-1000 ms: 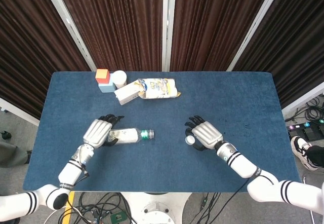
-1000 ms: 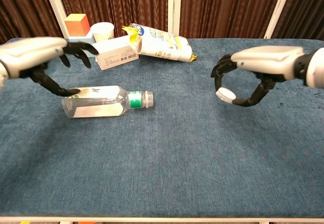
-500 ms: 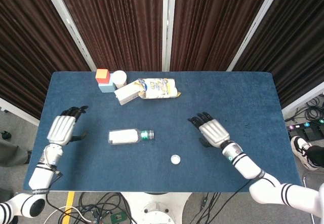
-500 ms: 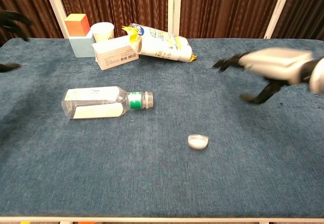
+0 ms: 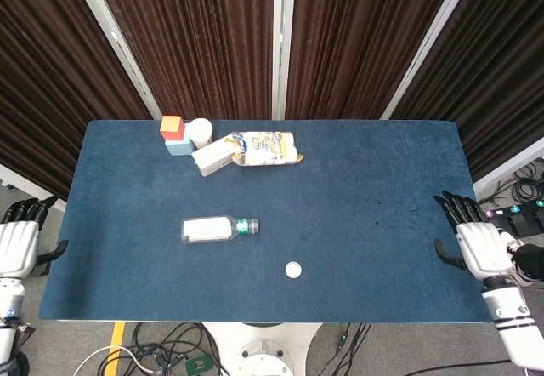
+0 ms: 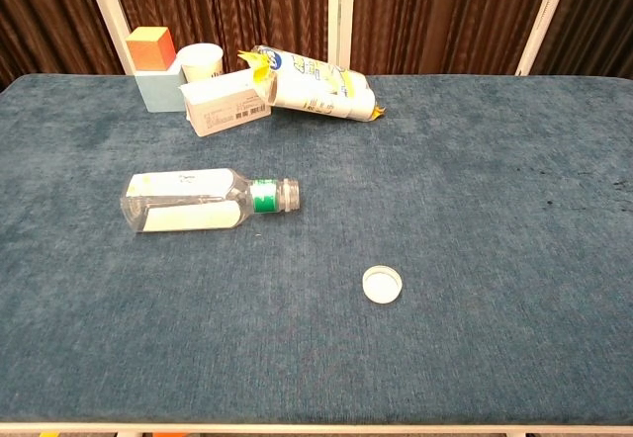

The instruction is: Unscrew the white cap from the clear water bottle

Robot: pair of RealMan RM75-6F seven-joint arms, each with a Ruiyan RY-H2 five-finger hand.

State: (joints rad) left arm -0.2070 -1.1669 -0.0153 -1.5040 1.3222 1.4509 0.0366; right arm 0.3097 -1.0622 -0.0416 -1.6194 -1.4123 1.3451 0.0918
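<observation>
With both robot hands, left [image 5: 17, 248] and right [image 5: 478, 247], released and empty, the capless clear plastic water bottle [image 6: 203, 201] could roll toward the small white round cap [image 6: 382, 284] if the desk is bumped.

A: Clear plastic water bottle [image 5: 212, 229] [image 6: 203, 201], white label, green neck band: lying on its side on the blue cloth, mouth open, neck pointing toward the robot's right.

B: Small round white plastic cap [image 5: 293, 269] [image 6: 382, 284]: off, hollow side up, well apart from the bottle, nearer the front edge.
</observation>
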